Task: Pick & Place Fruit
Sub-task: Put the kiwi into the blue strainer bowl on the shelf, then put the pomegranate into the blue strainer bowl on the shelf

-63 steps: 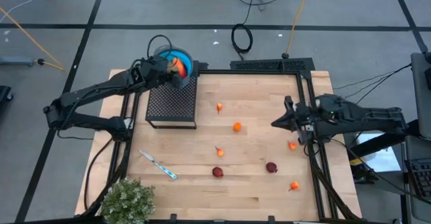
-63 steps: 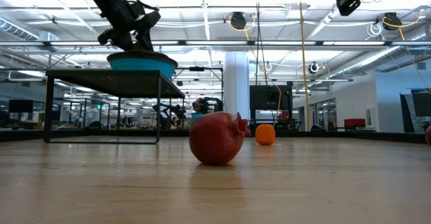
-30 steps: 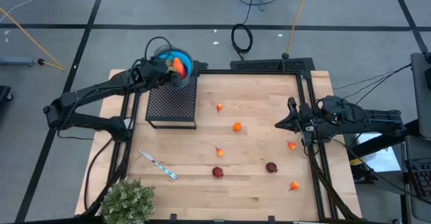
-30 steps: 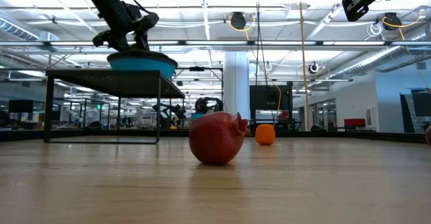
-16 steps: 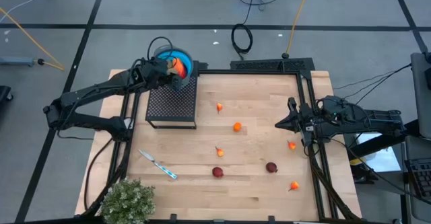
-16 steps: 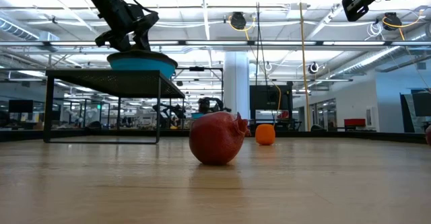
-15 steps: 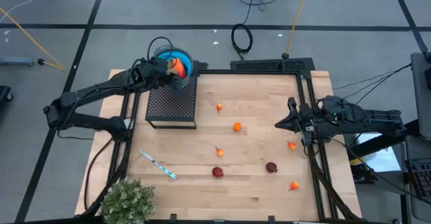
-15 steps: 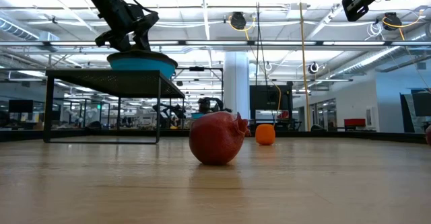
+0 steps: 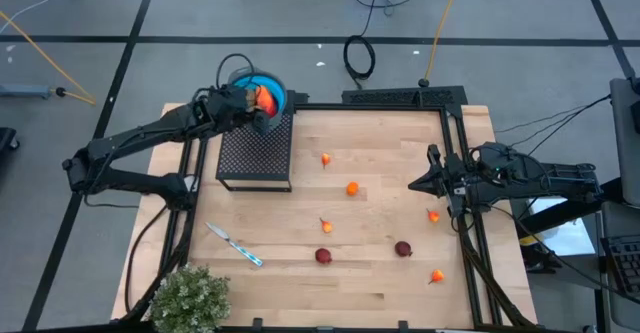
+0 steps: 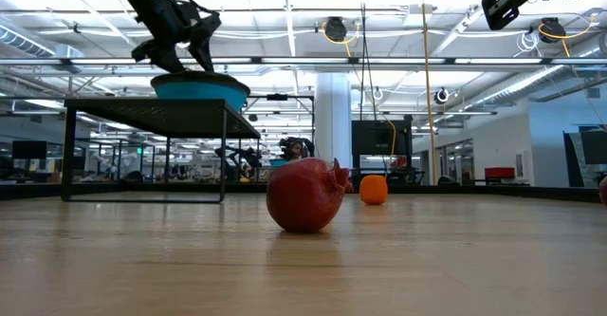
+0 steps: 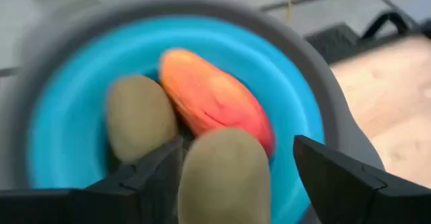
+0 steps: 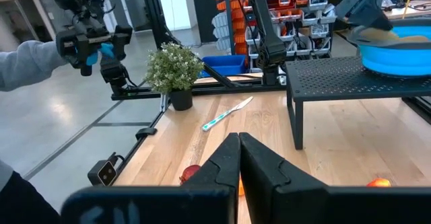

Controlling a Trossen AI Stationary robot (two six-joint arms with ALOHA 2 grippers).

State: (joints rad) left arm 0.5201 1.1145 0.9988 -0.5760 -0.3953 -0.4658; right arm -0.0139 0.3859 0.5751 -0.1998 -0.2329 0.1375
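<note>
The left gripper [image 9: 256, 106] hangs over the blue bowl [image 9: 272, 91], which sits on the black mesh stand [image 9: 255, 153] at the far-left corner of the surface [image 9: 380, 263]. Its fingers [image 11: 347, 177] are spread, with nothing pinched between them. Directly below it in the bowl lie three fruit: a long red-orange piece [image 11: 217, 106] and two olive ovals [image 11: 138, 116], one of them [image 11: 225, 177] sitting between the fingers but untouched by either.

The right gripper [image 9: 412, 184] waits at the right edge of the surface, raised, fingers pressed together and holding nothing.

The other fruit lie loose on the wood, well apart from both grippers: a small red-orange piece [image 9: 326, 159] near the stand, an orange ball [image 9: 352, 188] mid-surface, another small piece [image 9: 326, 225] below it, two dark red rounds [image 9: 323, 256] [image 9: 403, 248] toward the near edge, and two orange pieces [image 9: 433, 215] [image 9: 437, 276] by the right rail, the first just beside the right arm.

In the low view one dark red round [image 10: 305, 195] fills the foreground with the orange ball [image 10: 374, 190] behind it; the bowl's contents are hidden by its rim there. The left wrist view is blurred, and the bowl's edge is cut off. A blue-and-white stick [image 9: 235, 245] and a green plant [image 9: 190, 298] sit at the near left.
</note>
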